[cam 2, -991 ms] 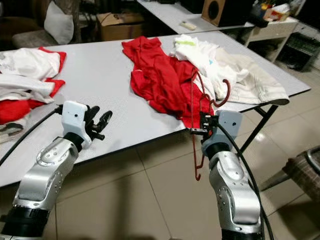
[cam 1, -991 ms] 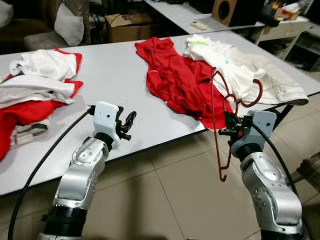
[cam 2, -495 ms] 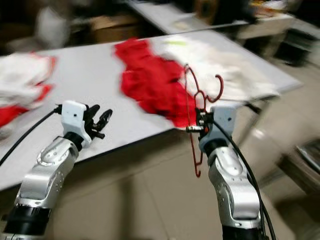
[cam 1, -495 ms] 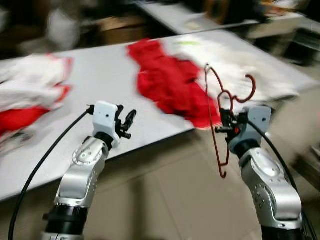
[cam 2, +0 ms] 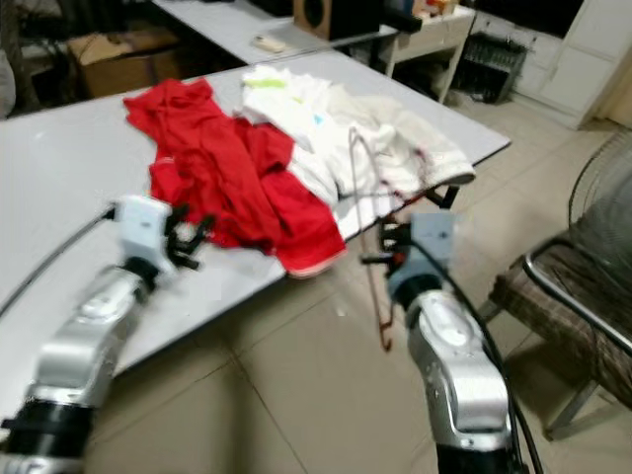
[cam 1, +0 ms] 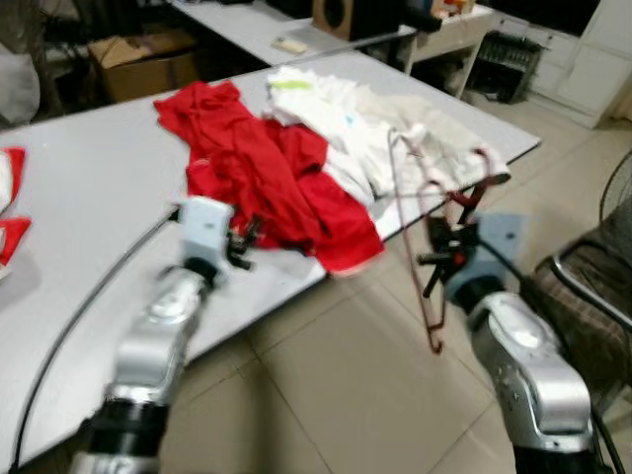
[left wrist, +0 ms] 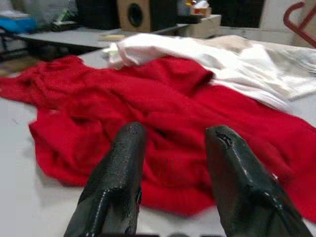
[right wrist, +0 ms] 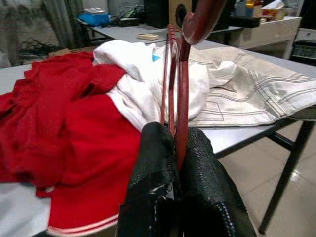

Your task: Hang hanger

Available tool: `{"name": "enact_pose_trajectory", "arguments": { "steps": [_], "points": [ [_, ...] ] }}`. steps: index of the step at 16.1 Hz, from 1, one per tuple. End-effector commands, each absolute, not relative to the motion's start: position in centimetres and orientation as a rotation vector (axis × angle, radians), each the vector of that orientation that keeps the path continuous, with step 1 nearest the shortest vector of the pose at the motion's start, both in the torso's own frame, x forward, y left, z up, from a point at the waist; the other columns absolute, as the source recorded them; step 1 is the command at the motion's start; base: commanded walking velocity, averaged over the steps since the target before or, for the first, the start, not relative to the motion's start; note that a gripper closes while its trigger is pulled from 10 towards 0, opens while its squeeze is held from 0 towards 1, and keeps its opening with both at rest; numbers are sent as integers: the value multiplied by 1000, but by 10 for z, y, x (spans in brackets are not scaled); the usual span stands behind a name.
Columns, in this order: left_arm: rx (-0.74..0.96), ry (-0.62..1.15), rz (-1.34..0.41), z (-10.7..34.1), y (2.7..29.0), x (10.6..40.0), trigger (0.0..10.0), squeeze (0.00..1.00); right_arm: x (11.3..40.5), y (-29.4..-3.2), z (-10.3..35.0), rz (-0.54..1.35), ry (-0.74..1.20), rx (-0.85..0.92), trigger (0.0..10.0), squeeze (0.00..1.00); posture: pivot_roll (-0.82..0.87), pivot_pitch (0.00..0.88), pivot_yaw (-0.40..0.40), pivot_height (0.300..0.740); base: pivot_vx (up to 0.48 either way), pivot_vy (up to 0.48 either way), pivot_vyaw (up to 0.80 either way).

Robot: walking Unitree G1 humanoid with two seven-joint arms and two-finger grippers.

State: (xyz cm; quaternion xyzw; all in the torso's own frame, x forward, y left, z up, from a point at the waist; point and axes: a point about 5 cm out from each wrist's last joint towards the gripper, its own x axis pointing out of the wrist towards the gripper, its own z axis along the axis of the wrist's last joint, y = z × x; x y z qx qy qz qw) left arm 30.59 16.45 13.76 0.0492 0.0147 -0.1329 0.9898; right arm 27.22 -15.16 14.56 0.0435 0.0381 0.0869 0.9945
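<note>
A dark red wire hanger (cam 1: 420,247) stands upright off the table's near edge, with my right gripper (cam 1: 441,259) shut on its neck. In the right wrist view the hanger (right wrist: 177,74) rises from between the two black fingers (right wrist: 153,187), its hook curling above. My left gripper (cam 1: 245,242) is open and empty over the table's near edge, just short of a crumpled red garment (cam 1: 262,173). The left wrist view has that red garment (left wrist: 148,108) spread ahead of the parted fingers (left wrist: 123,173).
White and beige clothes (cam 1: 395,118) lie on the grey table (cam 1: 89,188) beyond the red garment. A dark chair (cam 1: 592,286) stands at right on the tiled floor. A second table with a speaker (cam 1: 341,15) and a cardboard box (cam 1: 148,59) stand behind.
The camera has swung to the right, so the whole scene has shifted left and a chair has come into view. Both arms have moved with the camera; the right gripper still holds the hanger.
</note>
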Motion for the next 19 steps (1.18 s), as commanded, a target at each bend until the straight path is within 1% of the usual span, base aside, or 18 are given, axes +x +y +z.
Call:
{"name": "enact_pose_trajectory", "arguments": {
  "steps": [1, 3, 6, 8, 11, 13, 14, 16, 19],
  "points": [
    [98, 18, -279, 139, 156, 308, 10000, 39, 270, -160, 147, 160, 72, 78, 10000, 0, -69, 0, -24, 740, 341, 0, 0],
    [106, 13, -243, 139, 161, 310, 10000, 43, 270, -159, 149, 188, 73, 27, 10000, 0, -65, 0, -30, 740, 339, 0, 0],
    [114, 12, -243, 138, 161, 308, 10000, 39, 270, -157, 149, 201, 66, 33, 10000, 0, -59, 0, -36, 740, 341, 0, 800],
    [117, 14, -247, 137, 161, 307, 10000, 43, 270, -159, 149, 180, 52, 70, 10000, 0, -60, 0, -33, 740, 341, 0, 0],
    [124, 32, -260, 133, 162, 307, 10000, 27, 266, -164, 148, 183, 51, 60, 10000, 0, -67, 0, -27, 740, 319, 0, 0],
    [175, 68, -251, 127, 166, 309, 10000, 12, 263, -171, 147, 219, 58, 23, 10000, 0, -78, 0, -24, 740, 0, 0, 0],
    [262, 81, -250, 123, 170, 312, 10000, 8, 261, -175, 148, 246, 59, -3, 10000, 0, -84, 0, -21, 740, 0, 0, 0],
    [334, 122, -277, 119, 172, 323, 10000, 0, 258, -182, 147, 265, 68, -37, 10000, 0, -97, 0, -17, 740, 0, 0, 0],
    [377, 152, -278, 114, 176, 336, 10000, 0, 255, -191, 145, 248, 85, -52, 10000, 0, -106, 0, -28, 740, 0, 0, 0]
  ]
}}
